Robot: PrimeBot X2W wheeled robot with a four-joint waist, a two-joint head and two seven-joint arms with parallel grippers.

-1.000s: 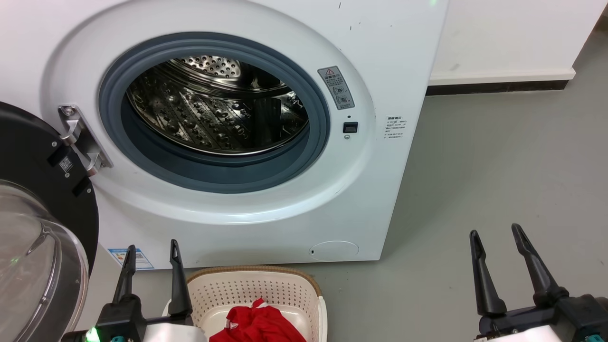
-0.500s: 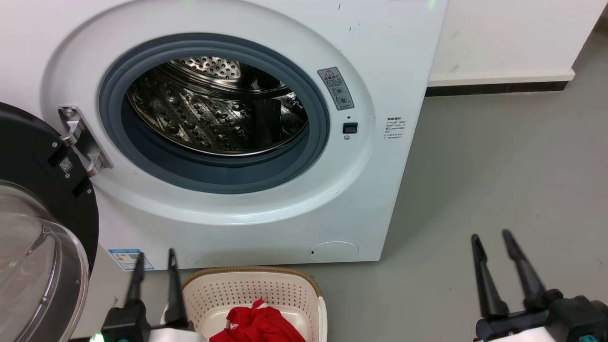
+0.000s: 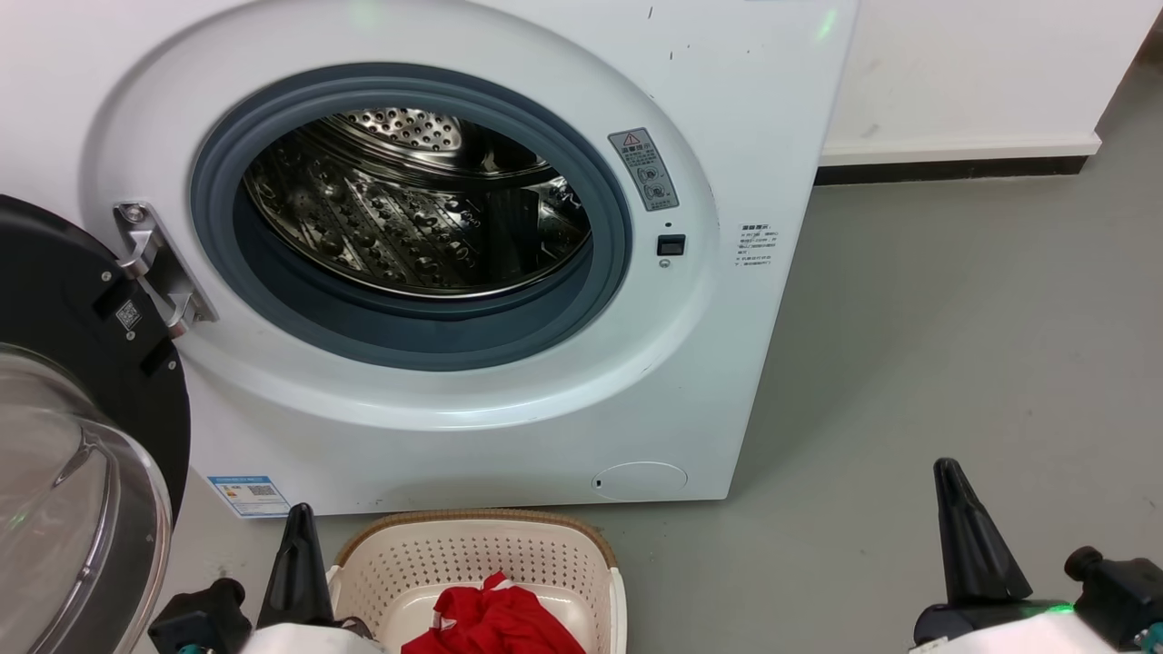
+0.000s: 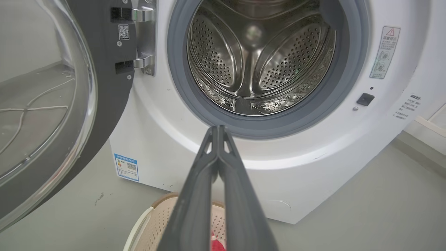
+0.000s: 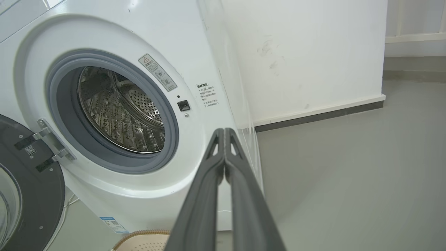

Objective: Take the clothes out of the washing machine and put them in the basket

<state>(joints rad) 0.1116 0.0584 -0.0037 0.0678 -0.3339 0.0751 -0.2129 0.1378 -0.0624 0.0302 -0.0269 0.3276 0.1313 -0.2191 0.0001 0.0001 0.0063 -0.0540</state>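
Nearest, the left gripper (image 3: 300, 520) points up at the lower front left corner of the large white front-loading washing machine (image 3: 454, 436). Its two long dark fingers are pressed together with nothing between them, as the left wrist view (image 4: 217, 129) shows. Just beside it, toward the machine's middle, stands the small cream perforated plastic basket with a brown woven-look rim (image 3: 472, 518), set on the floor close against the machine's front panel. The bright red soft fabric clothes (image 3: 495, 618) lie bunched inside that basket, below and just to the right of the left gripper's fingers, apart from them.

The right gripper (image 3: 951, 474) stands well clear of the machine's right front corner, over bare grey floor (image 3: 954, 318). Its fingers are also closed on nothing (image 5: 223, 130).

Left of the machine's opening, the black-rimmed glass door (image 3: 54, 300) hangs swung wide on its metal hinge (image 3: 154, 263). A round grey rubber ring (image 3: 409, 343) edges the opening, and the perforated steel drum (image 3: 409, 227) shows behind it. Right of the machine the floor runs open to a white wall (image 3: 954, 64) with a dark baseboard (image 3: 945, 169).
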